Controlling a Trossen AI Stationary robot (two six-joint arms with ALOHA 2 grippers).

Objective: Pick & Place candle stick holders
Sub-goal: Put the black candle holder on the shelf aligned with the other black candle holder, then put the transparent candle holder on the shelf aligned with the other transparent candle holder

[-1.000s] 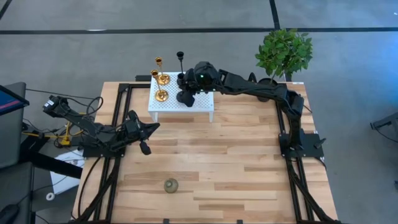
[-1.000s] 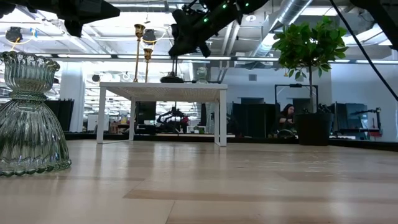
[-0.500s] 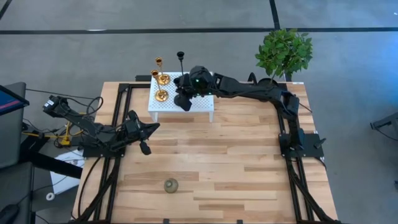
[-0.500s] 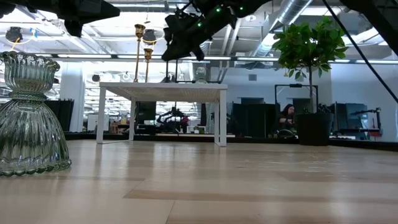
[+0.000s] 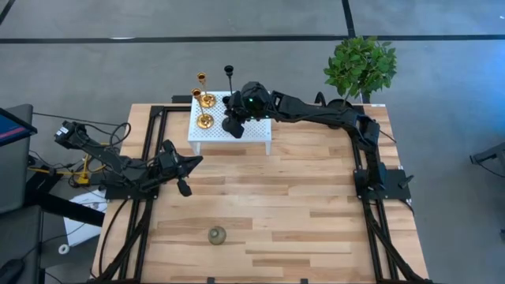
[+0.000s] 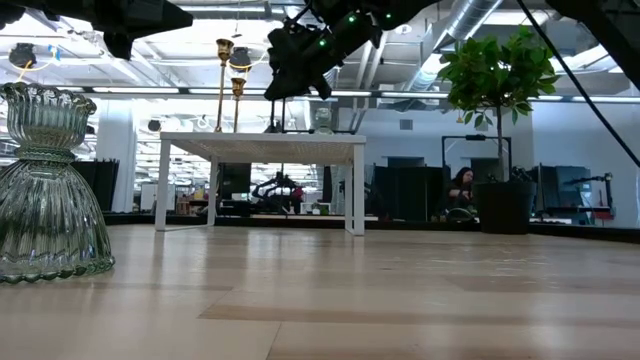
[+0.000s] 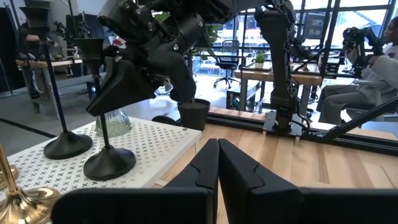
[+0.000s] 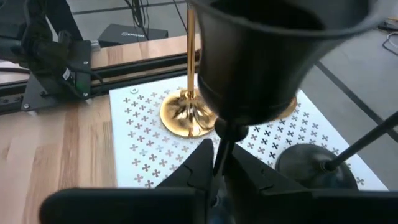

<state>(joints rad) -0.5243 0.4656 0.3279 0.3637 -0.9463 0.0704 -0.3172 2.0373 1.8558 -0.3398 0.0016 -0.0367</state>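
A white perforated stand (image 5: 221, 132) at the table's far side carries two gold holders (image 5: 205, 101) (image 5: 205, 121), a free black holder (image 7: 64, 144) and a grey-green bottle-shaped holder (image 7: 114, 121). My right gripper (image 5: 233, 125) is over the stand, shut on the second black holder (image 7: 109, 163). Another grey-green holder (image 5: 216, 235) stands on its base near the table's front edge, and it is large in the low view (image 6: 45, 190). My left gripper (image 5: 183, 186) is shut and empty at the table's left. My right gripper pinches the black holder's thin stem (image 8: 221, 142) between its two fingers, just below the cup (image 8: 273, 56). The fingers come slanting down from the table's right and lie across the stem. The holder is upright, and its round base (image 7: 111, 165) appears to rest on the stand.
A potted green plant (image 5: 360, 67) stands at the table's far right corner. Black frame rails (image 5: 363, 177) run along both sides of the wooden table. Bare wood lies between the stand and the front grey-green holder.
My right gripper has shifted a little toward the table's left over the stand, still shut on the black holder.
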